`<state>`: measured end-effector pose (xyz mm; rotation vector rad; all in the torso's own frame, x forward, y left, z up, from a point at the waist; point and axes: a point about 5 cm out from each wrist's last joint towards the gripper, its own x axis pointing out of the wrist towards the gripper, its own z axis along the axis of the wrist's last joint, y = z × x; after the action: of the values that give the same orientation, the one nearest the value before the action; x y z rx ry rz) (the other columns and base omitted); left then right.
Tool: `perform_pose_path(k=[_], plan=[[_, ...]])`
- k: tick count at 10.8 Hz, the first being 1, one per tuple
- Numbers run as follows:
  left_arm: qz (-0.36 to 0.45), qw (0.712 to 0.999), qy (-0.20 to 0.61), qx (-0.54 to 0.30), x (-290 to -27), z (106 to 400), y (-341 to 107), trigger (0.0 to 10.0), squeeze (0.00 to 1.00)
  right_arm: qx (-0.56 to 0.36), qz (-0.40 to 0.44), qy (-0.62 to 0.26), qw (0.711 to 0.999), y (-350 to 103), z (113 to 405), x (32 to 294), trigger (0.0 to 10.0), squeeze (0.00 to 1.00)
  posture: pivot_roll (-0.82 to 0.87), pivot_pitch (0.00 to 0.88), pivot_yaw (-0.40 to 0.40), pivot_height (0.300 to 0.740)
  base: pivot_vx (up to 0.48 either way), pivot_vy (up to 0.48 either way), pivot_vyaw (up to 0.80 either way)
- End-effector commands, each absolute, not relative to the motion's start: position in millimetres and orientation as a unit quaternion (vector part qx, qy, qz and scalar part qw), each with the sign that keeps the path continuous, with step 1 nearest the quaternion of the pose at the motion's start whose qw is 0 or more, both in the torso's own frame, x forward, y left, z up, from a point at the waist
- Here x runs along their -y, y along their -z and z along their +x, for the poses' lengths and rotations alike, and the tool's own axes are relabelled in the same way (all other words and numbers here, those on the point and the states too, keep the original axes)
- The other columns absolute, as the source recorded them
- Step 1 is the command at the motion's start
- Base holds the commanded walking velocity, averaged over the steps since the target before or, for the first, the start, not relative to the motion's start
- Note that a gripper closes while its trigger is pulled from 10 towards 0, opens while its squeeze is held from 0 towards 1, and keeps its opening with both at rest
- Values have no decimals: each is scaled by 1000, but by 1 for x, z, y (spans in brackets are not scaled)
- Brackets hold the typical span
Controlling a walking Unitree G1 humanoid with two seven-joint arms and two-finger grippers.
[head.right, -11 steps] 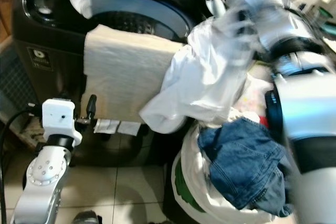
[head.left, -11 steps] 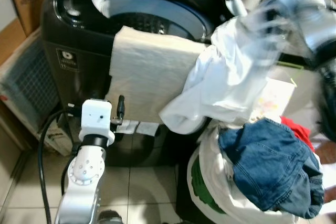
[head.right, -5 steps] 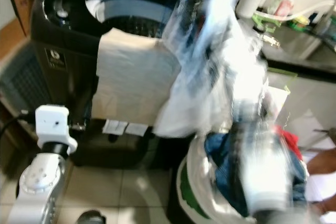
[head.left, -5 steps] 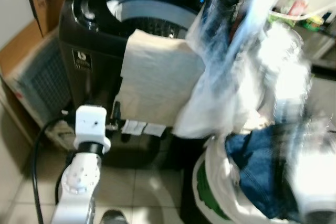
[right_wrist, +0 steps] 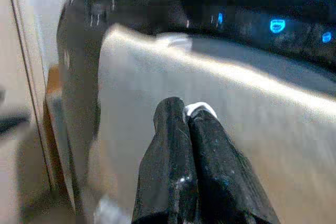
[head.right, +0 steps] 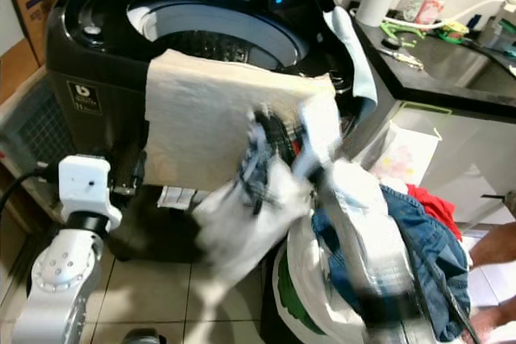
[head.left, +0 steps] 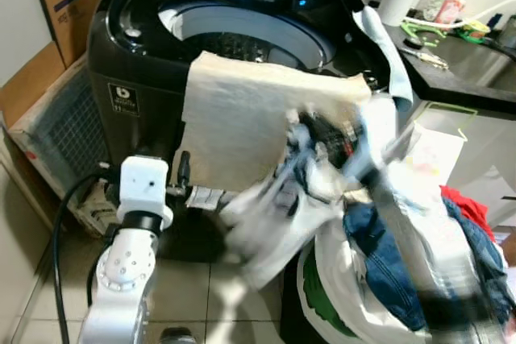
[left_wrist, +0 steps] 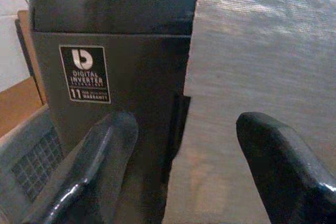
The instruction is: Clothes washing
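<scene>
Reading "DIGITAL INVERTER 11", washer label (left_wrist: pixel 84 74) past spread left gripper (left_wrist: pixel 184 182); right gripper (right_wrist: pixel 188 129) pinching white garment (head.right: pixel 242 231).

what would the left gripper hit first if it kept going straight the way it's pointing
Probably the washing machine, about where the beige towel draped over its rim has its hanging edge. The left gripper is open and faces that front panel; depth is hard to judge.

- The right arm (head.left: pixel 403 199) and the white garment (head.left: pixel 274 215) it carries are smeared by motion blur.
- The garment hides the towel's (head.left: pixel 242 118) lower right corner.
- The basket (head.right: pixel 294 279) is largely buried under clothes.
- A person's hand (head.right: pixel 484 320) is cut off at the edge.
</scene>
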<state>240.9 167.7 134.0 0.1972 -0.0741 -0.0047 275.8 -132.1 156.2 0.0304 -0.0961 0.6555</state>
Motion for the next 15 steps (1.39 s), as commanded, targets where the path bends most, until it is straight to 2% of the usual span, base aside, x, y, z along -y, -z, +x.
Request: perform_pose_path(k=[1, 2, 3, 4, 6, 13, 15], plan=[[90, 995, 13, 33, -163, 240, -132, 10000, 0, 35, 0, -303, 952, -145, 270, 144, 10000, 0, 220, 0, -174, 740, 0, 0, 0], [91, 995, 18, 33, -159, 239, -132, 10000, 0, 23, -12, -276, 961, -130, 268, 150, 10000, 0, 218, 0, -172, 740, 0, 0, 0], [89, 995, 20, 38, -157, 239, -133, 10000, 0, 25, 0, -226, 974, -129, 270, 157, 10000, 0, 217, 0, -168, 740, 0, 0, 0], [90, 995, 17, 46, -157, 238, -135, 10000, 0, 48, 2, -221, 974, -137, 268, 155, 10000, 0, 216, 0, -167, 740, 0, 0, 0], [86, 995, 10, 50, -159, 234, -135, 10000, 0, 76, -22, -236, 969, -141, 263, 147, 10000, 0, 214, 0, -166, 740, 0, 0, 0], [79, 995, 3, 67, -158, 237, -141, 10000, 0, 105, -31, -246, 963, -154, 281, 136, 10000, 0, 217, 0, -182, 740, 0, 0, 0], [79, 995, 0, 65, -158, 239, -141, 10000, 0, 96, -35, -243, 965, -149, 285, 136, 10000, 0, 222, 0, -180, 740, 249, 0, 0]])
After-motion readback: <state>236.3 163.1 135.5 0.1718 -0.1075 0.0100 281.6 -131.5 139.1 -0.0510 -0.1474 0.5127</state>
